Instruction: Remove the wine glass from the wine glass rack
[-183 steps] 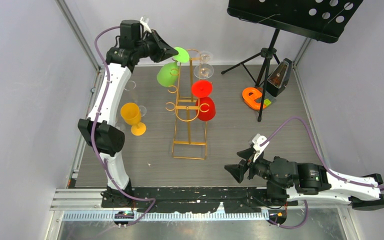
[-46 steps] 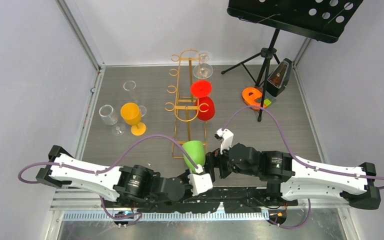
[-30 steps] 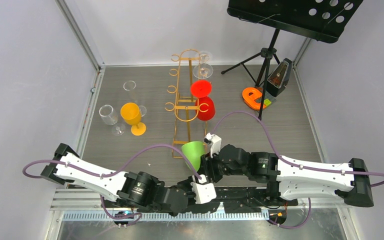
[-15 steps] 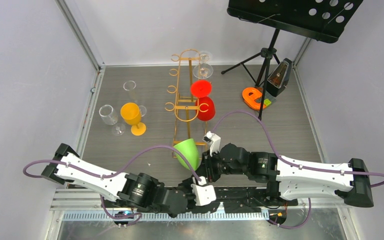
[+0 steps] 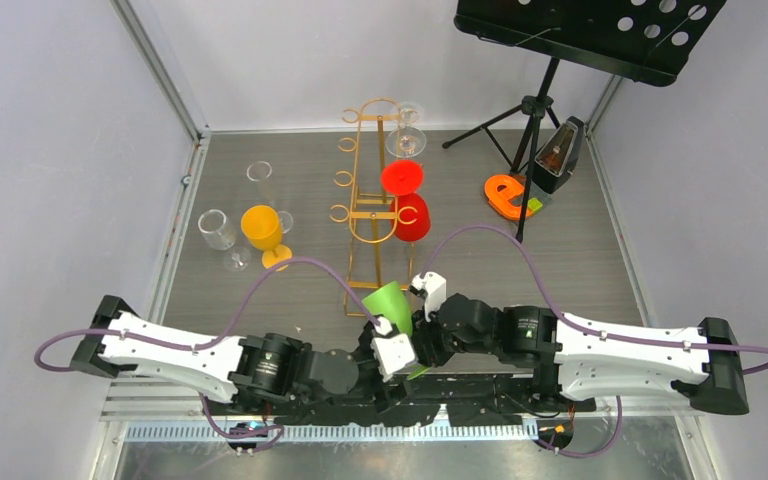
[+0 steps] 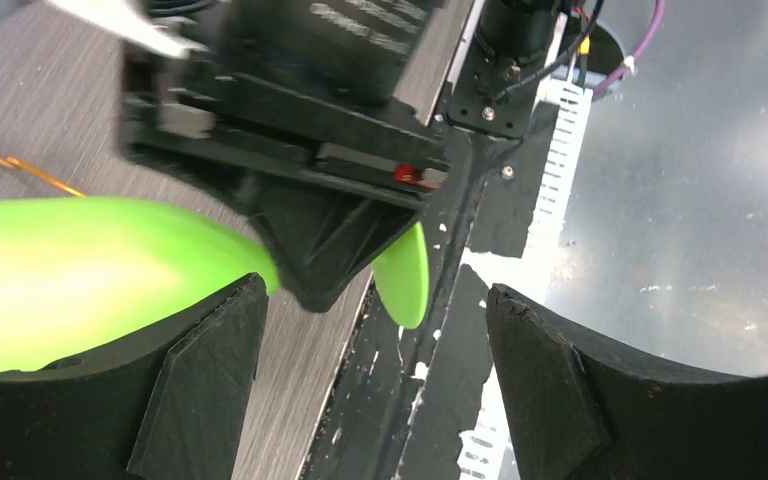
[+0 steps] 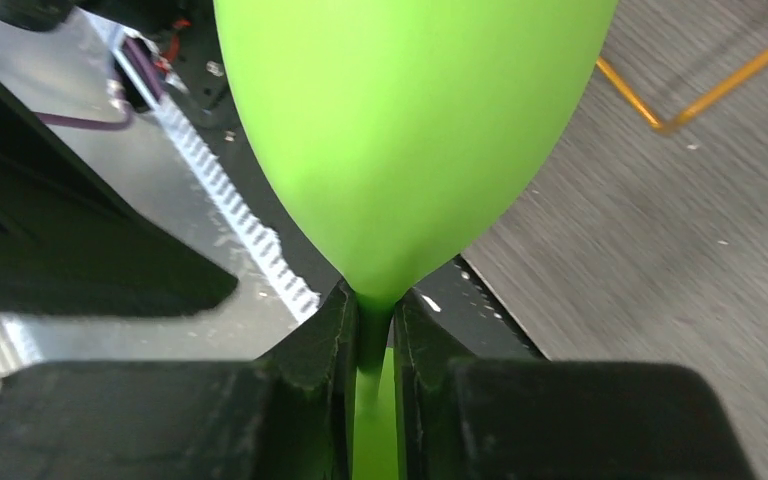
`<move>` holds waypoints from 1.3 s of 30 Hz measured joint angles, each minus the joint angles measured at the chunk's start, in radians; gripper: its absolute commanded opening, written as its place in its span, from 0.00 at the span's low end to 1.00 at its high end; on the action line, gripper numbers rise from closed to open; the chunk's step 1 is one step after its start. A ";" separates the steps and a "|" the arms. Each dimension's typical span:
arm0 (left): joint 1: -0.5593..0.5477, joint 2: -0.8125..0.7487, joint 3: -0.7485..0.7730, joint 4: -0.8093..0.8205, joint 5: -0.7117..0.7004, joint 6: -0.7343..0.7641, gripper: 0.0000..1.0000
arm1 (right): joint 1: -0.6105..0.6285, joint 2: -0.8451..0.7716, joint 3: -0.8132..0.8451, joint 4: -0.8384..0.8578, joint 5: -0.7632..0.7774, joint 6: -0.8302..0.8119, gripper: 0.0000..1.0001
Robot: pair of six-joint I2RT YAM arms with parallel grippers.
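In the top view, the green wine glass is no longer on the wine glass rack. It is held in the air at about 6 o'clock from the rack's base, close to the near edge of the table, and both arms meet there. Six seconds before, it was up at the rack's far left hooks with the left gripper around it; those hooks are now bare, so I judge the removal itself as done. Half a second before, the bowl sat a little more toward 9 o'clock; now it leans to 11 o'clock. In the left wrist view, the left gripper has its jaws spread wide with nothing pressed between them. The glass lies across at 10 o'clock and the right gripper bites its stem. In the right wrist view, the right gripper is clenched on the thin stem just under the bowl. It looks like the glass has passed from left to right, and what remains, I think, is to set it down.
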State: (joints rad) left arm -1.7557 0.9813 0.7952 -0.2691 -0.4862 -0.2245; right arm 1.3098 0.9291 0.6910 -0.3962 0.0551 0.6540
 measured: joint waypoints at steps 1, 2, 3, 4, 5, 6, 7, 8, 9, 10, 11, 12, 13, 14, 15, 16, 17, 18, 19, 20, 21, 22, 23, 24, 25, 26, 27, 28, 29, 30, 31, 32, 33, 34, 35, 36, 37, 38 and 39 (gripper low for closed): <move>0.020 -0.018 -0.015 0.016 0.014 -0.008 0.82 | 0.000 0.000 0.000 -0.018 0.010 -0.021 0.06; 0.041 -0.037 -0.032 0.031 0.029 -0.015 0.82 | 0.000 -0.002 0.000 -0.034 0.019 -0.039 0.06; 0.063 -0.056 -0.049 0.045 0.048 -0.027 0.82 | 0.000 -0.006 -0.002 -0.051 0.027 -0.059 0.06; 0.082 -0.072 -0.065 0.060 0.064 -0.034 0.82 | 0.000 -0.014 -0.004 -0.065 0.036 -0.077 0.06; 0.107 -0.093 -0.087 0.073 0.085 -0.045 0.82 | 0.000 -0.023 -0.006 -0.077 0.043 -0.090 0.06; 0.132 -0.115 -0.107 0.085 0.105 -0.059 0.82 | 0.000 -0.035 -0.007 -0.093 0.052 -0.106 0.06; 0.159 -0.135 -0.126 0.095 0.124 -0.072 0.82 | 0.000 -0.048 -0.007 -0.108 0.060 -0.121 0.06; 0.180 -0.152 -0.140 0.101 0.140 -0.085 0.82 | 0.000 -0.058 -0.007 -0.121 0.067 -0.134 0.06; 0.214 -0.174 -0.157 0.108 0.161 -0.101 0.82 | 0.001 -0.066 -0.007 -0.132 0.075 -0.144 0.06; 0.243 -0.196 -0.171 0.114 0.179 -0.116 0.83 | 0.002 -0.072 -0.007 -0.146 0.084 -0.155 0.06; 0.274 -0.218 -0.183 0.119 0.198 -0.135 0.83 | 0.004 -0.074 -0.006 -0.164 0.093 -0.165 0.06; 0.308 -0.243 -0.195 0.123 0.219 -0.153 0.83 | 0.006 -0.074 -0.006 -0.182 0.102 -0.175 0.06; 0.338 -0.266 -0.204 0.125 0.235 -0.172 0.83 | 0.009 -0.073 -0.006 -0.201 0.110 -0.186 0.05; 0.362 -0.285 -0.212 0.127 0.248 -0.192 0.83 | 0.012 -0.072 -0.005 -0.220 0.118 -0.193 0.06; 0.396 -0.307 -0.221 0.133 0.264 -0.216 0.83 | 0.019 -0.071 -0.002 -0.240 0.129 -0.206 0.06; 0.429 -0.330 -0.231 0.141 0.284 -0.239 0.83 | 0.025 -0.071 0.002 -0.253 0.134 -0.212 0.06; 0.463 -0.351 -0.243 0.149 0.306 -0.264 0.83 | 0.034 -0.071 0.008 -0.270 0.143 -0.222 0.06; 0.492 -0.367 -0.253 0.155 0.324 -0.283 0.83 | 0.043 -0.071 0.016 -0.285 0.151 -0.234 0.06; 0.530 -0.387 -0.268 0.163 0.348 -0.308 0.83 | 0.053 -0.070 0.025 -0.296 0.159 -0.242 0.06; 0.571 -0.406 -0.286 0.170 0.374 -0.336 0.83 | 0.064 -0.069 0.035 -0.306 0.167 -0.253 0.06; 0.599 -0.417 -0.300 0.172 0.395 -0.357 0.83 | 0.074 -0.067 0.043 -0.313 0.174 -0.261 0.06; 0.634 -0.432 -0.317 0.175 0.420 -0.381 0.83 | 0.088 -0.064 0.055 -0.321 0.185 -0.272 0.06; 0.657 -0.439 -0.328 0.176 0.435 -0.400 0.83 | 0.098 -0.061 0.062 -0.325 0.190 -0.282 0.06; 0.681 -0.448 -0.340 0.178 0.457 -0.422 0.83 | 0.111 -0.056 0.070 -0.331 0.196 -0.293 0.06; 0.710 -0.455 -0.353 0.182 0.482 -0.444 0.82 | 0.123 -0.050 0.077 -0.336 0.201 -0.304 0.06; 0.728 -0.459 -0.362 0.183 0.500 -0.460 0.82 | 0.134 -0.045 0.083 -0.340 0.208 -0.315 0.06; 0.753 -0.464 -0.370 0.184 0.520 -0.481 0.82 | 0.146 -0.038 0.088 -0.343 0.214 -0.325 0.06; 0.780 -0.471 -0.379 0.186 0.542 -0.503 0.81 | 0.157 -0.033 0.091 -0.345 0.220 -0.336 0.06; 0.799 -0.476 -0.386 0.188 0.560 -0.518 0.81 | 0.166 -0.030 0.093 -0.346 0.225 -0.343 0.06; 0.827 -0.484 -0.397 0.193 0.584 -0.539 0.80 | 0.178 -0.026 0.097 -0.349 0.234 -0.354 0.06; 0.859 -0.492 -0.409 0.197 0.611 -0.564 0.80 | 0.191 -0.025 0.098 -0.349 0.241 -0.366 0.06; 0.880 -0.496 -0.416 0.198 0.628 -0.581 0.79 | 0.201 -0.025 0.100 -0.351 0.248 -0.373 0.05; 0.909 -0.502 -0.426 0.201 0.654 -0.603 0.79 | 0.214 -0.026 0.103 -0.353 0.258 -0.382 0.06; 0.928 -0.506 -0.433 0.203 0.673 -0.616 0.79 | 0.226 -0.026 0.106 -0.353 0.267 -0.391 0.06; 0.951 -0.513 -0.442 0.209 0.697 -0.637 0.78 | 0.238 -0.026 0.108 -0.354 0.275 -0.397 0.05; 0.971 -0.518 -0.449 0.214 0.720 -0.656 0.78 | 0.253 -0.026 0.110 -0.354 0.286 -0.409 0.06; 0.994 -0.521 -0.459 0.224 0.748 -0.673 0.78 | 0.264 -0.026 0.113 -0.354 0.293 -0.417 0.06; 1.006 -0.522 -0.465 0.228 0.764 -0.687 0.78 | 0.272 -0.026 0.116 -0.354 0.299 -0.422 0.06; 1.022 -0.524 -0.474 0.237 0.788 -0.703 0.78 | 0.280 -0.026 0.121 -0.354 0.307 -0.431 0.06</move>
State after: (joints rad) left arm -0.7338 0.4576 0.3210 -0.0326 0.3016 -0.9276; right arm 1.5898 0.9031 0.8124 -0.7502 0.3622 0.2230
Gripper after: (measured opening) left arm 0.786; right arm 0.181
